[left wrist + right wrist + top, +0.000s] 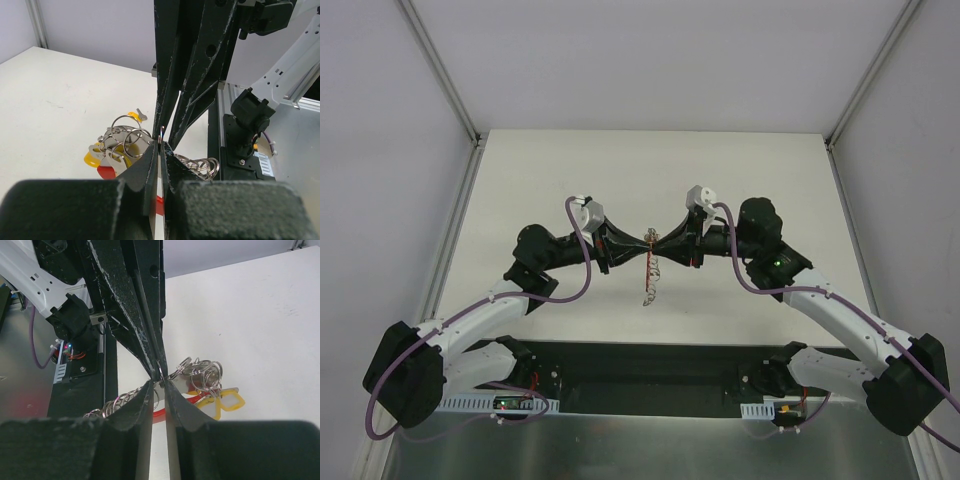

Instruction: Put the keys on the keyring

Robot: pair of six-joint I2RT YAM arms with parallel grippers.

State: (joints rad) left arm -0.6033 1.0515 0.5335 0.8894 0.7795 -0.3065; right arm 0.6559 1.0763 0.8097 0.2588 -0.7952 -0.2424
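Observation:
My two grippers meet tip to tip above the middle of the table. The left gripper (644,246) (161,145) is shut on a thin silver ring of the keyring (126,140). The right gripper (661,243) (160,382) pinches the same ring from the other side. The keyring's chain of rings (649,280) (114,405) hangs below the tips. The keys (93,159) (229,400), with yellow heads, hang in the bunch of rings beside the red band (105,172) (161,413).
The white table (650,170) is bounded by white walls and aluminium posts (445,75). A black base plate (650,365) with both arm bases lies along the near edge.

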